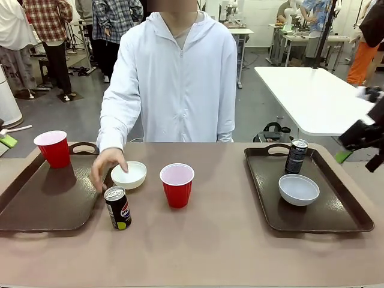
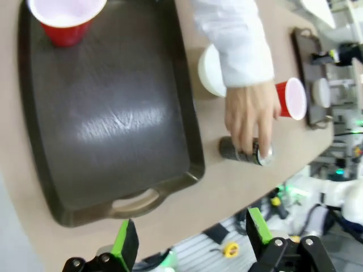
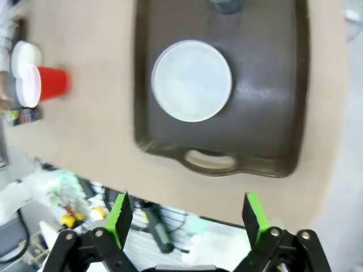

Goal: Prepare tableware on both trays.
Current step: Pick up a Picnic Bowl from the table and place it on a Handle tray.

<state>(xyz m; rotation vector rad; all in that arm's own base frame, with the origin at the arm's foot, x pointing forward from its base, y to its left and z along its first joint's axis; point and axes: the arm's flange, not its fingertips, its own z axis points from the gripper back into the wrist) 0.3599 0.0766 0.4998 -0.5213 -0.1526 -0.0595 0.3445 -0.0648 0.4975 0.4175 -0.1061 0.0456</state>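
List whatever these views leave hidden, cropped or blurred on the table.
Right wrist view: the top edge cuts off the right can on the right tray.
Left wrist view: the person's hand covers part of the left can; label unreadable.
Left wrist view: the sleeve hides part of the white bowl.

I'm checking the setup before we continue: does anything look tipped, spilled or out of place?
Nothing is tipped or spilled. Three pieces stand upright on bare table between the left tray and the right tray: a white bowl by the person's hand, a red cup and a dark can.
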